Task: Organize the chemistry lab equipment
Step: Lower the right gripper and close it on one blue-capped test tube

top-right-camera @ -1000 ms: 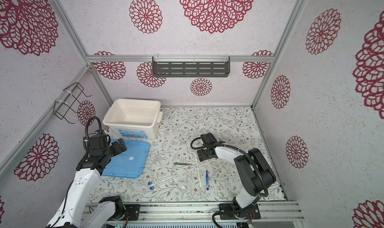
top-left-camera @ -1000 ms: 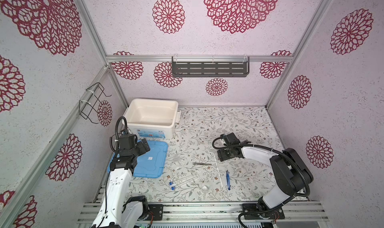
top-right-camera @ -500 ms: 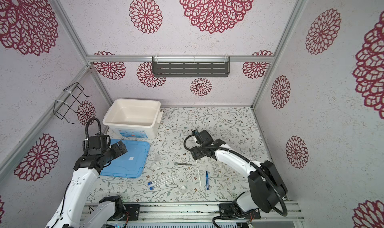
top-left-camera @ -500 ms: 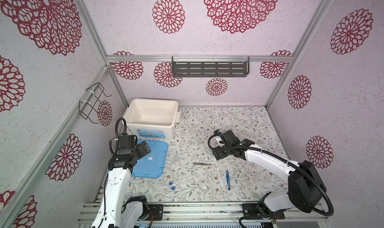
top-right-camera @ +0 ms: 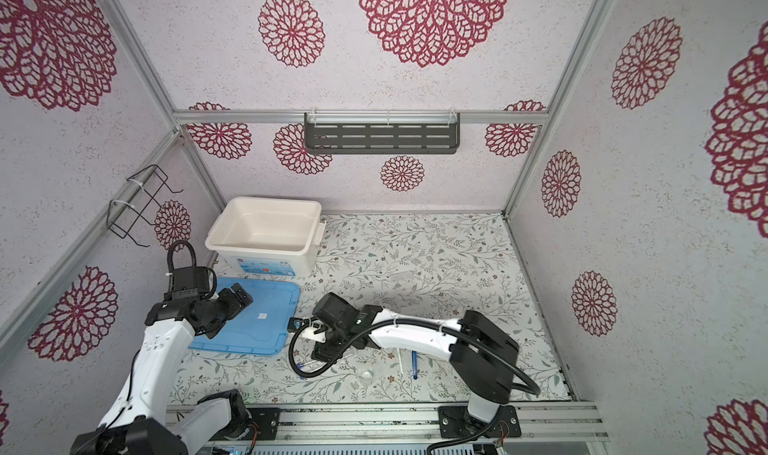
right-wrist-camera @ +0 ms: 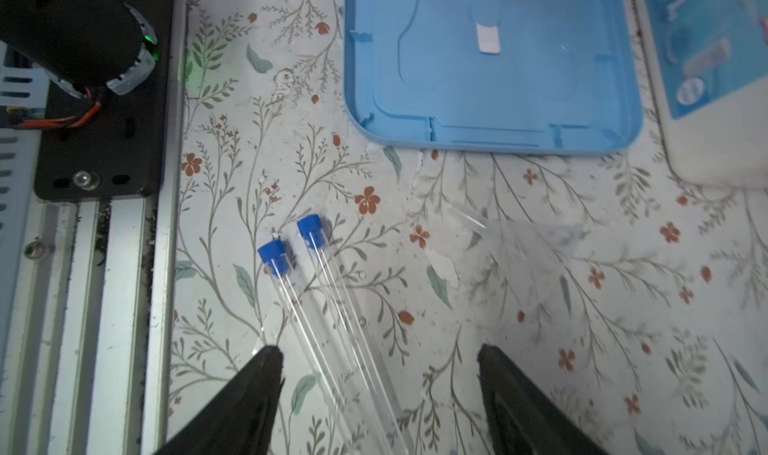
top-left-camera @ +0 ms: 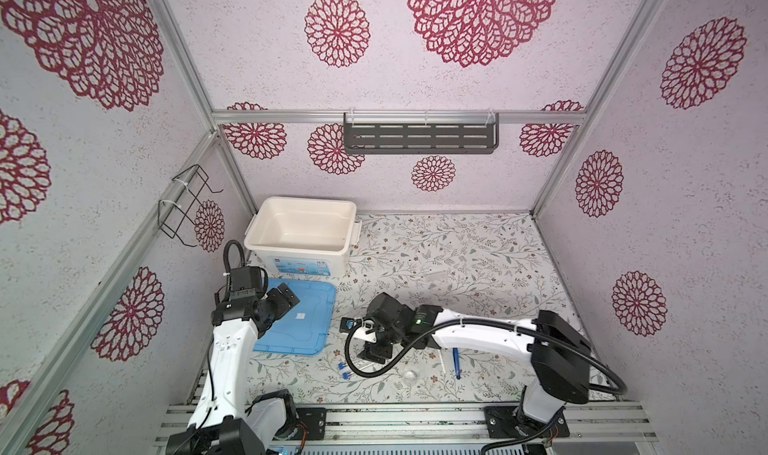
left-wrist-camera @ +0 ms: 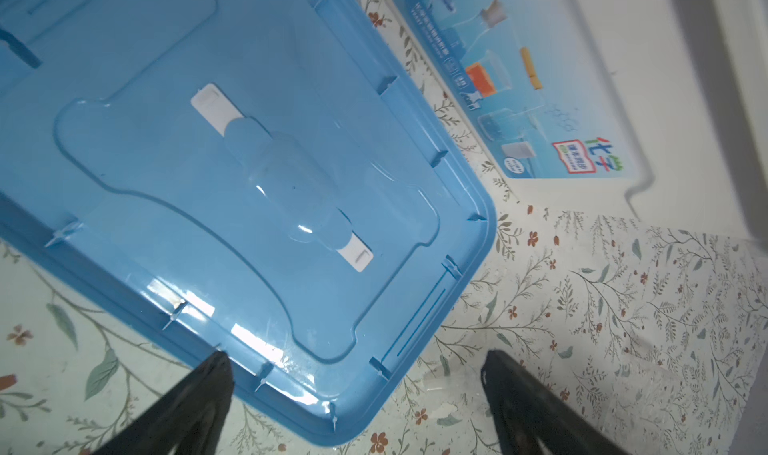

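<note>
Two arms, both top views: the left end effector [top-left-camera: 286,300] is hovering over the blue lid [top-left-camera: 309,332], jaws standing wide apart and holding nothing. The right end effector [top-left-camera: 374,351] is hanging low over two blue-capped test tubes [top-left-camera: 344,370], which are lying on the table [top-left-camera: 478,257] near its front edge. Blue tweezers [top-left-camera: 456,361], a thin white rod [top-left-camera: 443,359] and a small clear glass [top-right-camera: 366,375] are lying to the right of the tubes. The white box [top-left-camera: 303,262] is sitting open at the back left, just behind the lid.

Left wrist view: the fingers [left-wrist-camera: 199,394] are standing far apart above the lid's corner.

Right wrist view: the fingers [right-wrist-camera: 249,394] are standing apart, not clamped, with both tubes lying side by side between them, caps staggered.
</note>
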You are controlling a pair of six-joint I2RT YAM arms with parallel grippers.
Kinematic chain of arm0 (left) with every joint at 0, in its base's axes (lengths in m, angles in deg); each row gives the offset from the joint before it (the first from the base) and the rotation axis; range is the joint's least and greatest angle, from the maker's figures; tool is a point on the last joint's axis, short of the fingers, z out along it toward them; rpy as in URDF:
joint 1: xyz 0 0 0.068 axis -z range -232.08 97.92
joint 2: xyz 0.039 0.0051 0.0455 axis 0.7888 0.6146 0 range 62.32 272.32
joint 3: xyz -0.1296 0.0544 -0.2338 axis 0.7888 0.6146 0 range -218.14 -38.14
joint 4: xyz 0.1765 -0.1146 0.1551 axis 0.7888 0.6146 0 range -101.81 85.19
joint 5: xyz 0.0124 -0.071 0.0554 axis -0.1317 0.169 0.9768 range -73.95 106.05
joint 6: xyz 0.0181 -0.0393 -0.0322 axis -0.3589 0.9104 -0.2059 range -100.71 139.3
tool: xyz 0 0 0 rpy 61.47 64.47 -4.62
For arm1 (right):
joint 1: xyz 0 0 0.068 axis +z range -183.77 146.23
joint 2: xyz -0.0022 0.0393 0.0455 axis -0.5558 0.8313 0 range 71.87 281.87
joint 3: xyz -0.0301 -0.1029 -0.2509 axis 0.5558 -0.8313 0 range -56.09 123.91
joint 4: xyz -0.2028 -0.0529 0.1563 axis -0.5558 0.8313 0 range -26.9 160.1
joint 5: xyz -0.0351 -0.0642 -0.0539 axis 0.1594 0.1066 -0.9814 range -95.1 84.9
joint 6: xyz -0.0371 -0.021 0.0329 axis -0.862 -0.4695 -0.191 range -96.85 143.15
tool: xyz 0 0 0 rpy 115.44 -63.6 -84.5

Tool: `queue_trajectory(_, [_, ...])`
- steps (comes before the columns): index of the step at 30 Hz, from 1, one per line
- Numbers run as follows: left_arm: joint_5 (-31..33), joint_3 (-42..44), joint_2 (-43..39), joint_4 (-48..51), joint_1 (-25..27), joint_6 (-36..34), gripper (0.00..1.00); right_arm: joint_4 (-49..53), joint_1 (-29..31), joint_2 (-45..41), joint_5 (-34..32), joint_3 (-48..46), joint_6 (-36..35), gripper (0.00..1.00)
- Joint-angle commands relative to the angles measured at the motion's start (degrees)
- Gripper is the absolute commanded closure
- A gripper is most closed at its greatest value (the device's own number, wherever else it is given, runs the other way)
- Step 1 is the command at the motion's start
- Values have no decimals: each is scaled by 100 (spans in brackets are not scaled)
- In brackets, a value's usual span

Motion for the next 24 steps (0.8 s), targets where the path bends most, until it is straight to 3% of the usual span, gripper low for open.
queue_trajectory(1, [-318,-86,131,-4,-202,14,3,24,26,533,620,726,-921,30])
queue_trajectory(9, [51,32,-142,-149,-461,-193,3,1078,107,1659,837,1820,-1566,43])
queue_trajectory(24, [244,253,-301,-255,-553,-244,3,1942,140,2166,1210,2432,-1748,52])
